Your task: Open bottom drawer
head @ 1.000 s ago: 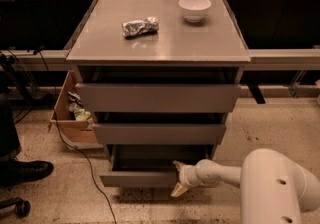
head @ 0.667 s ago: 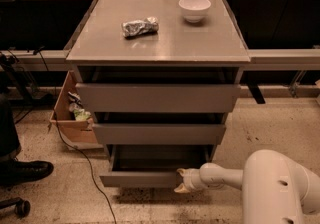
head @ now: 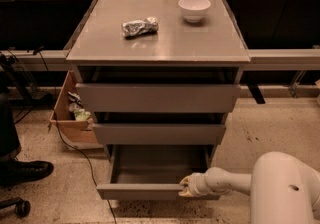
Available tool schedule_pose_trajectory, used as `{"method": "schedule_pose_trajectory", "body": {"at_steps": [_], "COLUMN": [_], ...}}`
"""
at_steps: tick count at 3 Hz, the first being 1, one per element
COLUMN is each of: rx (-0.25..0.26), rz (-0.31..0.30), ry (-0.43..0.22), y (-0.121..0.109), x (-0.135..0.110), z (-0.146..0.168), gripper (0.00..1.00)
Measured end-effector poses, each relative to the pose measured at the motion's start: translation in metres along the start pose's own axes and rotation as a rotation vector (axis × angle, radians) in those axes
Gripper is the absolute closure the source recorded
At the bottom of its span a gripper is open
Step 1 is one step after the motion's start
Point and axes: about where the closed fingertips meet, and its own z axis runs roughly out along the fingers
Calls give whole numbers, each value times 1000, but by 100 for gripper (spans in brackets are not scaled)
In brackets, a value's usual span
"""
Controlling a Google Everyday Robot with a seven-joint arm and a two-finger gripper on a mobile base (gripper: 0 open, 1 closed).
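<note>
The bottom drawer (head: 140, 191) is the lowest, slimmest grey front of the cabinet's three. It stands pulled well out, and its shallow grey tray (head: 160, 164) shows inside. My gripper (head: 187, 186) sits at the right part of the drawer's front panel, at its top edge, touching it. The white arm reaches in from the lower right. The middle drawer (head: 159, 133) and the top drawer (head: 158, 97) stand a little out from the cabinet.
On the cabinet top (head: 200, 43) lie a crumpled foil packet (head: 139, 26) and a white bowl (head: 194, 8). A cardboard box (head: 72, 113) stands left of the cabinet, with a cable on the floor. A person's black shoe (head: 25, 170) is at the far left.
The bottom drawer has slid further out toward the camera. My gripper has moved with its front panel, toward the camera, and now sits at its top edge.
</note>
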Motion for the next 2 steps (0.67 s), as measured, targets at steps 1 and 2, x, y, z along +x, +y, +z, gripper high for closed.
{"method": "schedule_pose_trajectory", "body": {"at_steps": [1,2], "rx": [1,26], "rz": [0,-3], "ry": [0,13], "y": [1,12], "x": [0,2], "z": [-1,-25], "gripper": [0,0]}}
